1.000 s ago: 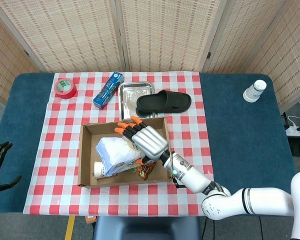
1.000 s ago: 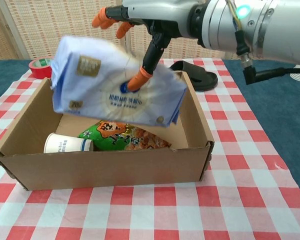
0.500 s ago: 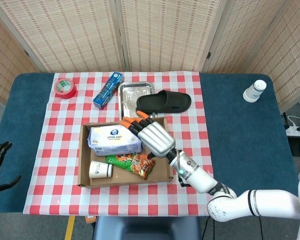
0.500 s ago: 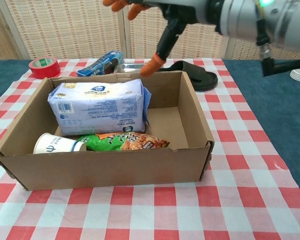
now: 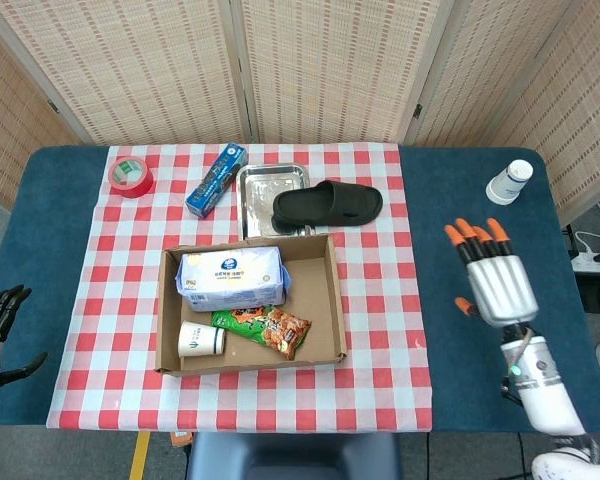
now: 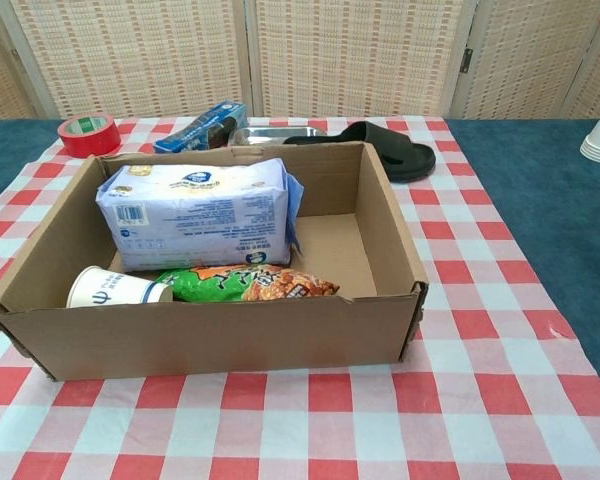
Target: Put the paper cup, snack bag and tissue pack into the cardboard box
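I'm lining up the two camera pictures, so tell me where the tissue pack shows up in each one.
Head view: the tissue pack lies in the far left part of the box, a little left of the picture's centre.
Chest view: the tissue pack fills the upper left of the box, against its far wall.
Shared landmark: the black slipper just beyond the box's far right corner.

My box is matt brown cardboard; the tissue pack and snack bag are glossy plastic, the far tray shiny metal.
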